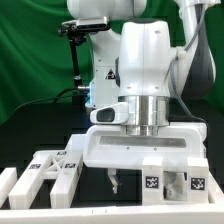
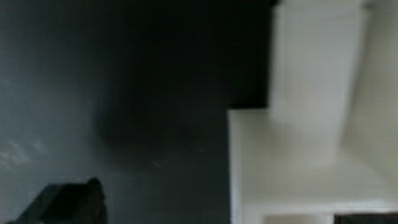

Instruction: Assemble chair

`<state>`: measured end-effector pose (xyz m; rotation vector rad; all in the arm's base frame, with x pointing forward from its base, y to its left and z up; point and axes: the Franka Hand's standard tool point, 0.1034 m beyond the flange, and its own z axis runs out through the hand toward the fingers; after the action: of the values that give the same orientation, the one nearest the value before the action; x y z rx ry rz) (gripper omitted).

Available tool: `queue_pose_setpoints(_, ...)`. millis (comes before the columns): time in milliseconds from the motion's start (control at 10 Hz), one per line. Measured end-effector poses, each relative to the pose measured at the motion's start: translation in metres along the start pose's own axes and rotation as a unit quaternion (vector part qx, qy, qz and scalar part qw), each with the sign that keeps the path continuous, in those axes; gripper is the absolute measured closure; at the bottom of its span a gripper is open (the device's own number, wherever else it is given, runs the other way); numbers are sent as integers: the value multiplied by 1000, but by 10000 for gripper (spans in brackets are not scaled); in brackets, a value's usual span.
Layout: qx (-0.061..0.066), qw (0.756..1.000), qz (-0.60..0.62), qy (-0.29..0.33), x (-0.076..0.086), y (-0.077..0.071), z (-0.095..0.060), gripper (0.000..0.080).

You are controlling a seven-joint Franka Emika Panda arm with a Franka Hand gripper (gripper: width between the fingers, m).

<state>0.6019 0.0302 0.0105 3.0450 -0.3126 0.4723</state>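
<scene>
Backdrop: green curtain [image 1: 30, 60] behind, black tabletop [image 1: 128, 208] below. A white robot arm [image 1: 145, 60] fills the middle of the exterior view, and we see a bluish glow low on the machine behind it.

Markings: we log black-and-white square tags [image 1: 152, 183] on the chair parts. The patterns are too small for us to read.

Chair parts: loose white blocks, all on the tabletop and lower than the claw's wide white body.
- left group [image 1: 55, 175]: several blocks packed close together, off to the exterior view's left of the claw, tags showing on top.
- right group [image 1: 165, 185]: tagged blocks at the claw, on the exterior view's right, two tags facing us.

Claw [image 1: 130, 183]: released, jaws spread wide, a white tagged block of the right group between them. One light grey finger [image 1: 113, 183] hangs over bare tabletop, apart from the left group. The other finger shows through the gap between the right group's two tagged blocks, partly hidden by them.

Wrist view: blurred throughout.
- One dark fingertip [image 2: 68, 205] is cut off at the picture's edge, over dark tabletop.
- A white chair part [image 2: 311, 150], a narrow bar joined to a wider block, lies across from that fingertip and clear of it.
- We cannot tell whether this part touches the other finger.
</scene>
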Motion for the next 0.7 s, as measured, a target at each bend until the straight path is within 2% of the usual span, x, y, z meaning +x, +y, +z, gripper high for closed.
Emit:
queue_pose_setpoints(200,0,1000,-1,0,0,-1,0,180)
queue_pose_setpoints(300,0,1000,-1,0,0,-1,0,372)
queue_pose_setpoints(400,0,1000,-1,0,0,-1,0,372)
queue_pose_setpoints(600,0,1000,-1,0,0,-1,0,726)
queue_pose_setpoints(700,0,1000,-1,0,-1,-1,0,726)
